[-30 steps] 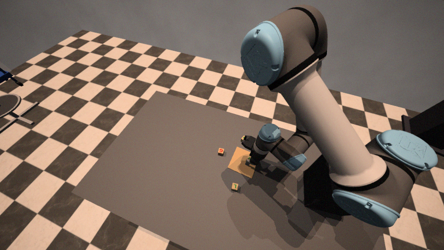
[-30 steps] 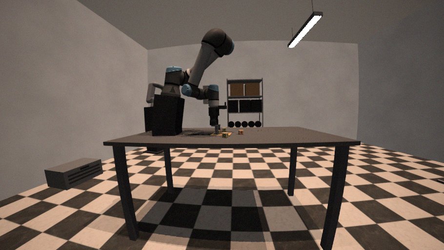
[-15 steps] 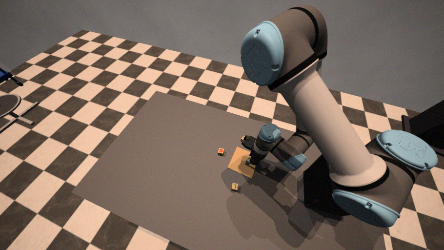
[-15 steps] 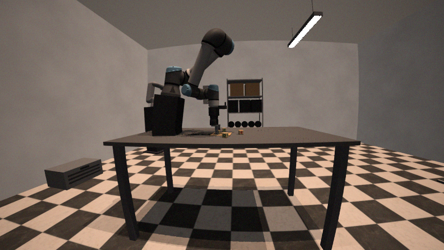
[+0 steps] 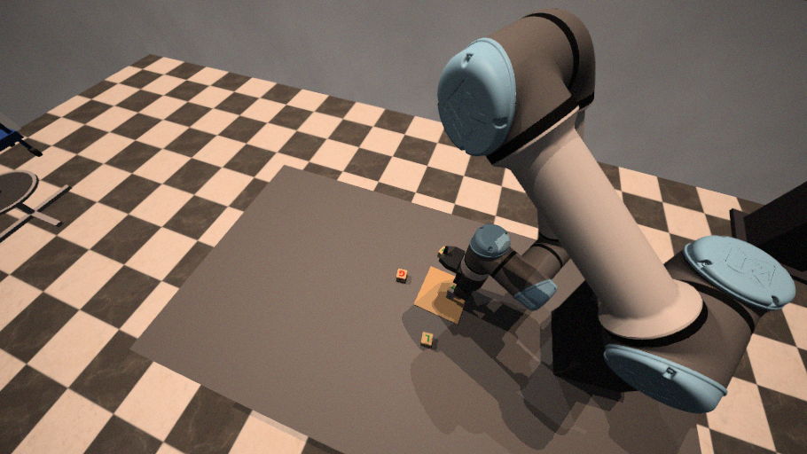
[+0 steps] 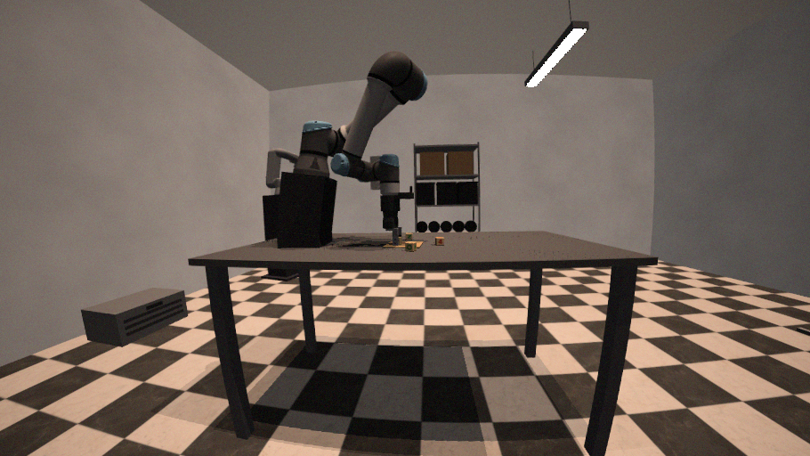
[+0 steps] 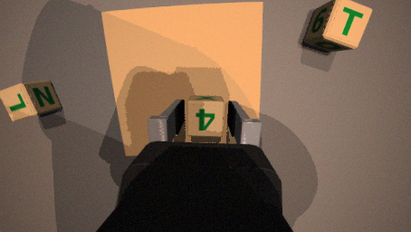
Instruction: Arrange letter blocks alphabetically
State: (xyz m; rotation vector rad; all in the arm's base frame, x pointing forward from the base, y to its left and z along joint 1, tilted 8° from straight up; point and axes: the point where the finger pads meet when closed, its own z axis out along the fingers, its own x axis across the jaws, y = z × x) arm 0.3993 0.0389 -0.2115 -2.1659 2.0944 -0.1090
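Observation:
An orange mat (image 5: 431,290) (image 7: 181,41) lies flat on the table. A block with a green 4 on top (image 7: 205,117) stands on the mat near its edge. My gripper (image 7: 205,111) (image 5: 458,293) (image 6: 395,232) is open and low, with a finger on each side of this block and small gaps between. A block showing L (image 7: 18,101) (image 5: 427,339) (image 6: 410,246) lies off the mat on one side. A block showing T (image 7: 346,23) (image 5: 442,250) lies off the mat on the other side. A block with a red G (image 5: 402,275) (image 6: 439,240) lies off the mat, further out.
The dark table (image 5: 282,254) (image 6: 509,249) carries everything. The robot's dark pedestal (image 5: 575,339) (image 6: 305,209) stands close behind the mat. The arm's elbow and forearm (image 5: 592,237) hang over that side.

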